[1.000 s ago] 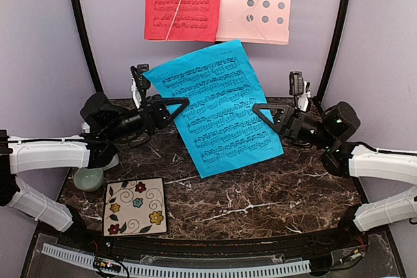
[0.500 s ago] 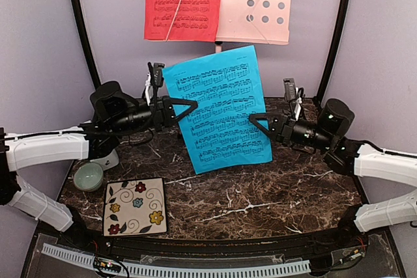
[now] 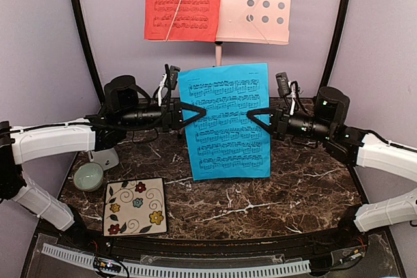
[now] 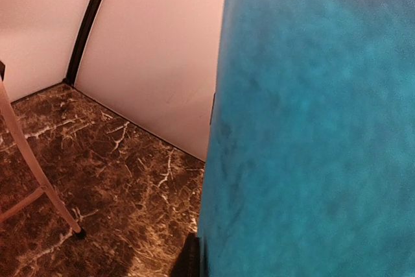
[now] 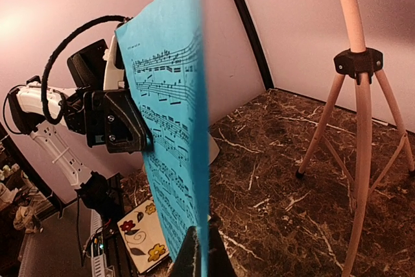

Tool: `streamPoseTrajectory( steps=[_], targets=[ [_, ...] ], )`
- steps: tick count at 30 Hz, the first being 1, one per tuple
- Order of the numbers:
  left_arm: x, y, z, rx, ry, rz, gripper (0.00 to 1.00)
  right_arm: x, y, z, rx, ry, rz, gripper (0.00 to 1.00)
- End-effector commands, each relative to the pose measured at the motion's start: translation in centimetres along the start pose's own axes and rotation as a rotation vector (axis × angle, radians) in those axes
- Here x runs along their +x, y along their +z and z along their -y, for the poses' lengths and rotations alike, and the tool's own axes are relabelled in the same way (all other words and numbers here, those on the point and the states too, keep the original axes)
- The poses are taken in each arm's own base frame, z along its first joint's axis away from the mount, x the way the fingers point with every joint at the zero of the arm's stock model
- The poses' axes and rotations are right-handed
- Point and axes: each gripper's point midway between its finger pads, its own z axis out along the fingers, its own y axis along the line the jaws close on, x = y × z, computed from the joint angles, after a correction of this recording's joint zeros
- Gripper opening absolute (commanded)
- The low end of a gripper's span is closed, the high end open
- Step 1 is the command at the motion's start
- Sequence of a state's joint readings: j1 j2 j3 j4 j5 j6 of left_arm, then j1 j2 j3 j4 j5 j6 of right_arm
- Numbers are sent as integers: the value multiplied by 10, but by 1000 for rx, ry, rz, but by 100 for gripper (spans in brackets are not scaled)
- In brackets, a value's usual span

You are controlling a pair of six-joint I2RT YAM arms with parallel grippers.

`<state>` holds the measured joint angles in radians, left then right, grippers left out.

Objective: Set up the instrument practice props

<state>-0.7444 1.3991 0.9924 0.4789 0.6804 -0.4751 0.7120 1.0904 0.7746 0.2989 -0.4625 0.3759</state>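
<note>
The blue sheet of music hangs upright in mid-air, below the pink perforated stand desk. My left gripper is shut on its left edge, my right gripper is shut on its right edge. The red sheet rests on the left half of the desk. The left wrist view shows the sheet's blurred blue back filling the right side. The right wrist view shows the sheet edge-on, pinched between my right gripper's fingertips, and the stand's pink tripod legs. The metronome is mostly hidden behind my left arm.
A pale green bowl and a floral tile lie at the front left of the marble table. Black frame poles rise at both back corners. One stand leg shows in the left wrist view.
Both grippers have lowered the blue sheet and turned it from tilted to upright and square, moving it back toward the stand. Both arms have swung inward and down.
</note>
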Motion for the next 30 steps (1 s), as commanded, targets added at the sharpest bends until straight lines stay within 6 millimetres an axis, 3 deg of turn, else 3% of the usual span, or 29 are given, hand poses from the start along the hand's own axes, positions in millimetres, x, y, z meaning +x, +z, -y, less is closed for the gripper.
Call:
streamPoseTrajectory(
  steps=[1,4,9,21,24,27,30],
  targets=[
    [-25,-1,12,5,79,55,18,-34,-1,-10,-52,1,102,0],
    [-39,2,14,10,96,86,25,-51,-1,-17,-101,25,150,0],
    [-66,0,20,-8,139,163,23,-81,-13,-23,-128,36,251,0],
    [-141,-4,68,66,302,275,25,-124,-22,-50,-275,23,314,0],
    [-163,0,80,96,334,284,19,-137,-20,-51,-277,3,317,0],
    [-184,3,87,98,356,300,6,-154,-18,-50,-259,-29,322,0],
    [-204,9,91,89,380,307,2,-174,-20,-52,-251,-67,352,0]
  ],
)
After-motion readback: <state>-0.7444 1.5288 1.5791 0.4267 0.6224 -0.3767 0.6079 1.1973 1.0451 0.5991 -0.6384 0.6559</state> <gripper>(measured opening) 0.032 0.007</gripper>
